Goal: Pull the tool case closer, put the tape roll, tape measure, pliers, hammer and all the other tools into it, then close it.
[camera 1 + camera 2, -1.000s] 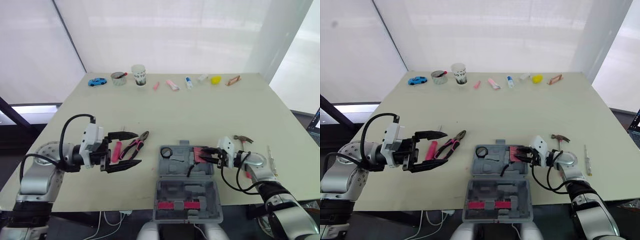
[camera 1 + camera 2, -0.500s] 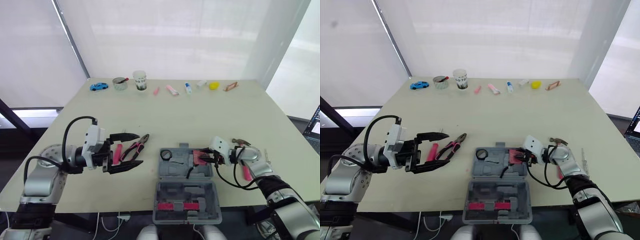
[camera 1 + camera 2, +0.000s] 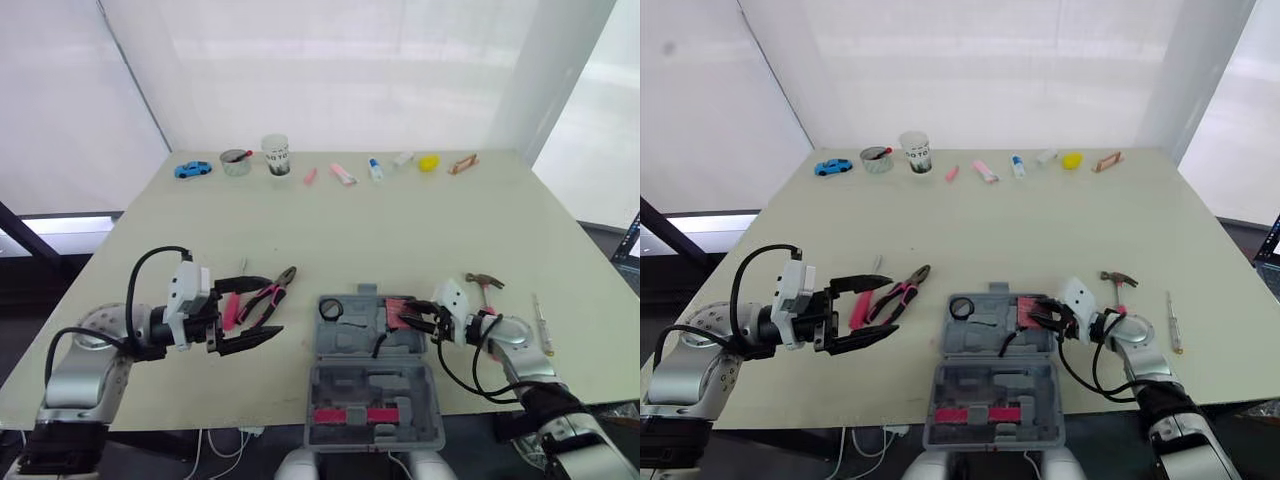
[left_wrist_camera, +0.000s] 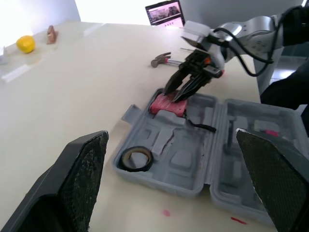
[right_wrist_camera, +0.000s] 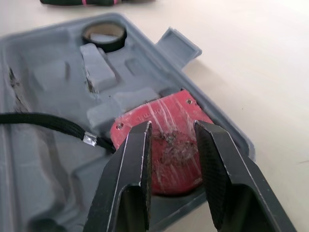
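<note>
the right tool (image 5: 172, 126) hovers with fingers slightly apart over the red tape measure (image 5: 164, 145), which sits in the tool case (image 3: 355, 342) on the counter (image 3: 400, 230). the pliers (image 3: 904, 291) lie just ahead of the wide-open left tool (image 3: 895, 305), long axis slanting away, so the left arm is nearer.

R claw (image 4: 173, 95) tips at red tape measure (image 4: 166, 107) in open case (image 4: 193, 159); tape roll (image 4: 124, 159) inside.
</note>
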### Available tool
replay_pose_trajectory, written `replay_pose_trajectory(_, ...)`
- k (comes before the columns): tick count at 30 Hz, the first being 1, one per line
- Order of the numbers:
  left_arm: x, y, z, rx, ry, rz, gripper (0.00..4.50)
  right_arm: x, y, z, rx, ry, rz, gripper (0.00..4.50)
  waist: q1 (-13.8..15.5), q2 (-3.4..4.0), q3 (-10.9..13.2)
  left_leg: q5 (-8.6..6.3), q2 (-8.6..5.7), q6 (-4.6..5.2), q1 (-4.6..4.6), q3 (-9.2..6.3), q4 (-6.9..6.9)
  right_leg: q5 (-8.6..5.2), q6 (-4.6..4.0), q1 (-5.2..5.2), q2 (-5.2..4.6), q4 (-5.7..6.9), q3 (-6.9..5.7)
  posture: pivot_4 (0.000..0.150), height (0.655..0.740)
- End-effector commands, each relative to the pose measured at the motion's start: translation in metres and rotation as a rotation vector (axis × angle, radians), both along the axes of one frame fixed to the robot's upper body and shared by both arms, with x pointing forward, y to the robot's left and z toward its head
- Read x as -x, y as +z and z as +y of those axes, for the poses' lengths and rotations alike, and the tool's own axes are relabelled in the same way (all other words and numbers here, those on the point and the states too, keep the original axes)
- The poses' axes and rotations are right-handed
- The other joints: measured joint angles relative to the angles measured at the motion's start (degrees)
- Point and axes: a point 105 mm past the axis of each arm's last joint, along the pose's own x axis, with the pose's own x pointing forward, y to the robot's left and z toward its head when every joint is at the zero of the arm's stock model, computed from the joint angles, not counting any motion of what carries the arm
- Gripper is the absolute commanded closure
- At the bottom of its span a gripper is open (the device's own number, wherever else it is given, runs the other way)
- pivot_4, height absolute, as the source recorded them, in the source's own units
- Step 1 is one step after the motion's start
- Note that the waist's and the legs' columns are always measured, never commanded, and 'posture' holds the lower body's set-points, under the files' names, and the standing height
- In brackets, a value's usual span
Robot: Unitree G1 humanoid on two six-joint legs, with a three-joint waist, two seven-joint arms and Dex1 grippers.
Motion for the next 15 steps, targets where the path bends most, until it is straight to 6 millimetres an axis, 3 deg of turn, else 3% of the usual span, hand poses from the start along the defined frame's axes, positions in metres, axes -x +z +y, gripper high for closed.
replay_pose_trajectory(1,-0.006,0.011,0.018,0.045,0.121,-0.072,0.0,0.001,0.042,-0.019,-0.098,-0.051,-0.137,3.04,0.0,0.03,0.1,0.0,0.0,0.0,0.0,0.02,-0.01,0.0,0.0,0.0,0.02,0.0,0.0,0.15,0.74)
replay_pose_trajectory(4,-0.006,0.002,0.033,0.076,0.213,-0.047,0.0,0.012,0.055,-0.041,-0.135,-0.111,-0.171,3.04,0.0,0.07,0.1,-0.02,0.01,0.01,-0.03,0.02,-0.09,-0.03,0.04,-0.01,0.04,-0.1,-0.01,0.15,0.74)
replay_pose_trajectory(11,0.002,-0.02,0.062,0.099,0.379,-0.01,0.0,0.036,0.059,-0.097,-0.177,-0.339,-0.187,3.04,0.0,-0.05,0.3,-0.02,0.03,0.01,0.0,0.3,-0.11,-0.17,-0.18,0.01,0.03,-0.15,-0.01,0.15,0.74)
replay_pose_trajectory(15,0.01,-0.034,0.078,0.051,0.455,-0.008,0.0,0.053,0.061,-0.12,-0.213,-0.466,-0.211,1.36,0.0,-0.05,0.3,-0.02,0.04,0.0,0.08,0.45,-0.08,-0.18,-0.17,0.01,0.0,-0.14,0.11,0.15,0.74)
